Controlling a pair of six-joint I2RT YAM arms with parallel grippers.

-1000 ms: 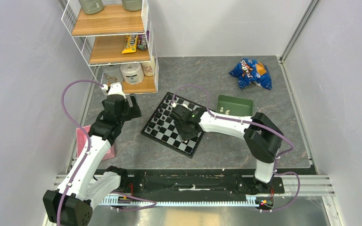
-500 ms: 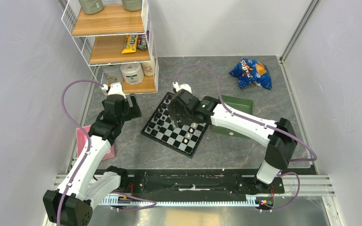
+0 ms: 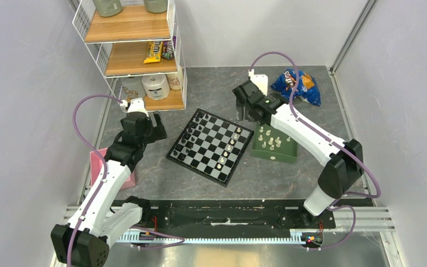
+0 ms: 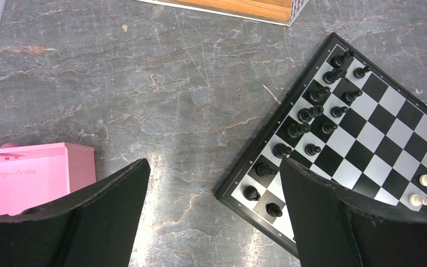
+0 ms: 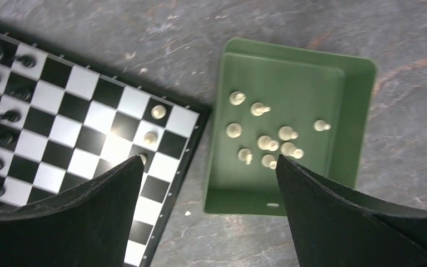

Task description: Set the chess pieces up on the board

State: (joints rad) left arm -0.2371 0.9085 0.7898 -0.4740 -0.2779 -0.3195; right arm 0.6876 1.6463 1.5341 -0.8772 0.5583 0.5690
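The board (image 3: 205, 149) lies at the table's middle, with black pieces (image 3: 190, 137) filling its left rows. Several cream-white chess pieces (image 3: 229, 147) stand in a line along its right edge, three of them visible in the right wrist view (image 5: 150, 137). More white pieces (image 5: 267, 143) lie loose in the green tray (image 3: 273, 158) just right of the board. My right gripper (image 3: 244, 105) hangs open and empty, high above the gap between board (image 5: 97, 119) and tray (image 5: 289, 55). My left gripper (image 3: 155, 127) is open and empty over bare table, left of the board (image 4: 392, 103).
A white wire shelf (image 3: 136, 50) with snacks and a toilet roll (image 3: 155, 86) stands at the back left. A pink box (image 3: 97, 166) sits near the left arm. A blue snack bag (image 3: 296, 86) lies at the back right.
My right arm has lifted off the board and swung back and to the right, toward the tray, with its jaws now wide. A white piece stays on the board. The left arm is still.
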